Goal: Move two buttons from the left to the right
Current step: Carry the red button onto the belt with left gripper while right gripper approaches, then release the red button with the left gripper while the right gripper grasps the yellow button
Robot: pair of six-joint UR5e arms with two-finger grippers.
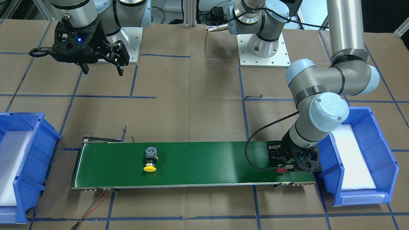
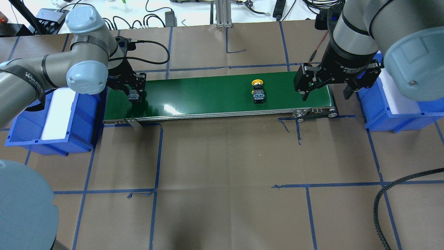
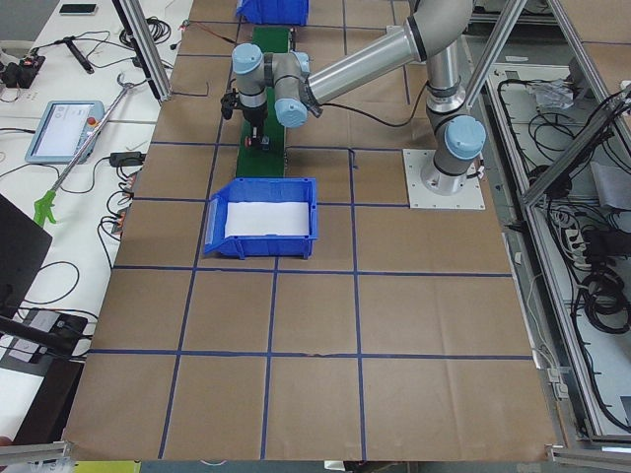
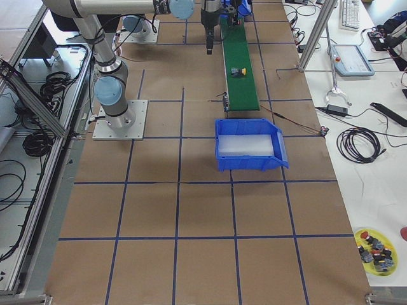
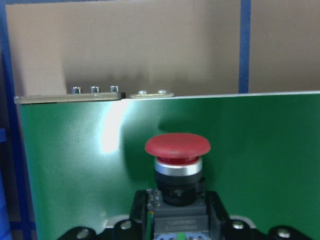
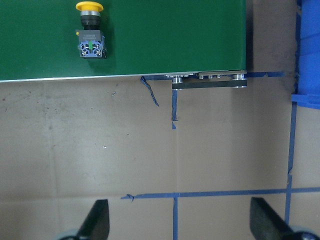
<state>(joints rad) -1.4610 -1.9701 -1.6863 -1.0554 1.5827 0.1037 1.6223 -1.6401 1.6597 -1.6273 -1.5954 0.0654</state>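
Observation:
The red button (image 5: 177, 149) lies cap-forward between my left gripper's fingers, at the left end of the green conveyor belt (image 2: 208, 99). My left gripper (image 2: 134, 93) is shut on its black barrel and terminal block, low over the belt; the red cap also shows in the front view (image 1: 281, 170). The yellow button (image 2: 257, 91) lies on its side on the belt towards the right end, and it also shows in the front view (image 1: 150, 160) and the right wrist view (image 6: 90, 30). My right gripper (image 2: 325, 94) is open and empty, held above the table beside the belt's right end.
A blue bin (image 2: 81, 114) with a white liner stands at the belt's left end, and another blue bin (image 2: 378, 111) at the right end. The table is covered in brown paper with blue tape lines. A black cable (image 2: 399, 187) hangs at the near right.

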